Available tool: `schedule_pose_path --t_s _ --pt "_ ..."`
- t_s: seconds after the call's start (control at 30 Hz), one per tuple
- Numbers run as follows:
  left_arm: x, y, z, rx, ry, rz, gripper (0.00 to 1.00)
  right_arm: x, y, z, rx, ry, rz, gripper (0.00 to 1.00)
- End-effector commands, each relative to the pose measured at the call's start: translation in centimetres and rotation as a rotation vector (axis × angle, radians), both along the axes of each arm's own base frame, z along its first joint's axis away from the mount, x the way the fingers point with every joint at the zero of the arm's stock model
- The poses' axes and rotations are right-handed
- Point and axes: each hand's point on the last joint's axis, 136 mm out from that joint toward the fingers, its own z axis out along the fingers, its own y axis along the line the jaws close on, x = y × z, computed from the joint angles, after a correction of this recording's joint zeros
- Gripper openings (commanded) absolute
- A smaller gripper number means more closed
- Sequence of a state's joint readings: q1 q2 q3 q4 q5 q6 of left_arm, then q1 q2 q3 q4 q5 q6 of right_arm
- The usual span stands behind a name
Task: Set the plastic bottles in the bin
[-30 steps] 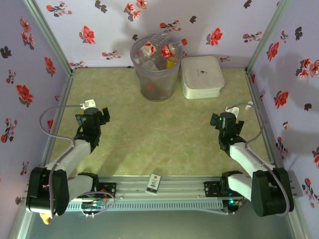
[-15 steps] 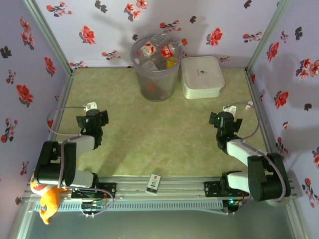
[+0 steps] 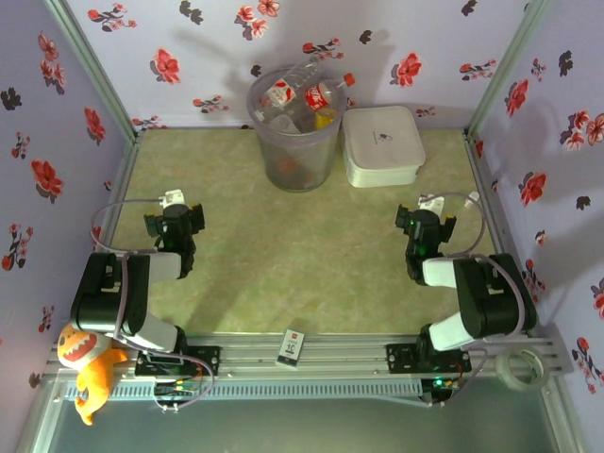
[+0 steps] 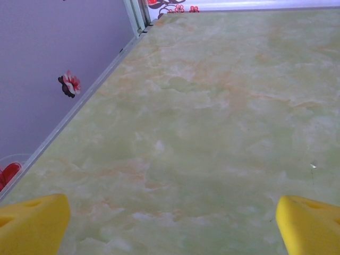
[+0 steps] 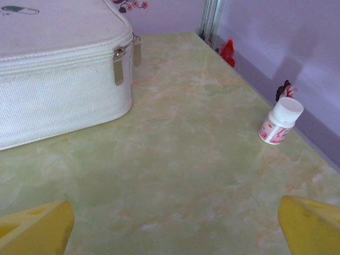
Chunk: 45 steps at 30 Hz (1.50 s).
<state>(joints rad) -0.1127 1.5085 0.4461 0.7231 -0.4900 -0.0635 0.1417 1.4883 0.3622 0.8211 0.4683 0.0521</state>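
The bin (image 3: pixel 294 142), a tall translucent grey-purple wastebasket, stands at the back of the table. Several plastic bottles (image 3: pixel 300 98) with red-and-white labels poke out of its top, with a yellow one (image 3: pixel 325 117) among them. In the right wrist view one small white-capped bottle (image 5: pixel 280 121) with a red-and-white label stands upright on the table by the right wall, well ahead of my right gripper (image 5: pixel 175 226). That gripper (image 3: pixel 425 225) is open and holds nothing. On the left, my left gripper (image 3: pixel 174 222) hangs open over bare table, its yellow fingertips (image 4: pixel 32 226) wide apart.
A white zippered box (image 3: pixel 382 143) sits right of the bin and fills the left of the right wrist view (image 5: pixel 58 64). A black-and-white card (image 3: pixel 292 346) lies on the front rail. An orange toy (image 3: pixel 85 363) and a tape roll (image 3: pixel 517 366) lie by the arm bases.
Both grippers have come down a little, staying low over the table. The bin and its bottles have not moved.
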Motion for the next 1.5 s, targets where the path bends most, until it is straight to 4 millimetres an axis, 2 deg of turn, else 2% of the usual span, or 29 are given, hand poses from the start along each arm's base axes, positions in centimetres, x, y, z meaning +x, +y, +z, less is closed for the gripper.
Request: schedule_pose_path --t_s 0.0,0.2,0.3,0.33,0.43,0.6,1.47 --pt "0.7 0.4 1.4 0.019 -0.047 0.011 1.00 0.2 -0.2 1.4 0.006 -0.073 0.005 0.99" --pt "1.1 0.4 1.1 -0.004 -0.027 -0.013 1.00 0.3 -0.3 1.2 0.024 -0.087 0.017 0.99" --pt "1.0 0.4 0.9 -0.018 -0.029 -0.030 1.00 0.6 -0.7 -0.2 0.051 -0.075 0.018 0.99" --pt "1.0 0.3 0.9 -0.024 -0.033 -0.037 1.00 0.9 -0.7 0.1 0.039 -0.101 0.017 1.00" --pt "0.8 0.1 0.8 -0.045 -0.049 -0.064 1.00 0.9 -0.9 -0.4 0.069 -0.037 0.005 0.99" --pt "0.3 0.3 -0.2 -0.085 -0.073 -0.091 1.00 1.0 -1.2 -0.3 0.065 -0.055 -0.008 0.99" --pt "0.4 0.2 0.0 -0.074 -0.092 -0.095 1.00 1.0 -1.6 -0.4 0.067 -0.050 -0.027 0.99"
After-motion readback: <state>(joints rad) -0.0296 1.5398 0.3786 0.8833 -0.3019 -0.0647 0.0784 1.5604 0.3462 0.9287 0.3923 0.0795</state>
